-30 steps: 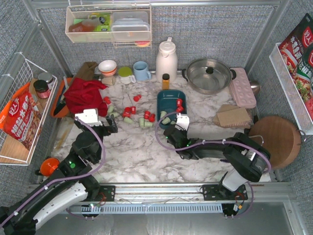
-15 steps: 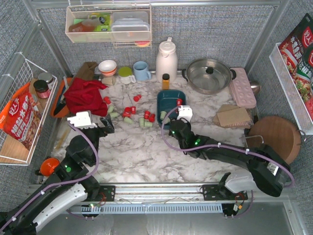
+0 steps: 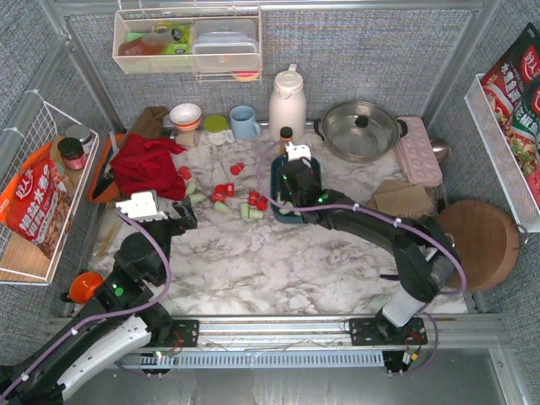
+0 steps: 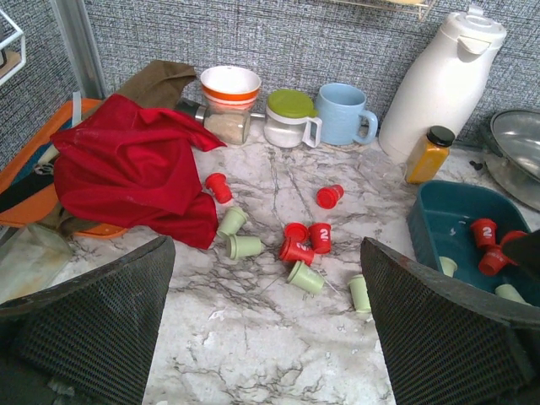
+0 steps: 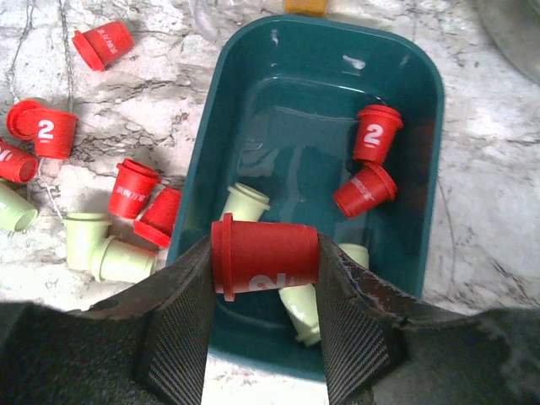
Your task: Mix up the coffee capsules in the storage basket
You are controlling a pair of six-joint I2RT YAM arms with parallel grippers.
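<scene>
Red capsule [image 5: 266, 259] lies sideways in right gripper [image 5: 267, 250], rim toward scattered capsules [image 5: 135, 189].

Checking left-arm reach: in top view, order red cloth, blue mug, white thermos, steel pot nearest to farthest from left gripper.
1. red cloth, just beyond the left gripper
2. blue mug, back left
3. white thermos, back centre
4. steel pot, back right

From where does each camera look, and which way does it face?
Top external: above and behind the arms, facing down at the table; both arms show, left gripper, right gripper over the storage basket.
Left wrist: low, facing the back wall across coffee capsules; its spread fingers frame the view.
Right wrist: facing down into the basket; its fingers clamp a red capsule.
Shared: all three show the basket.
</scene>
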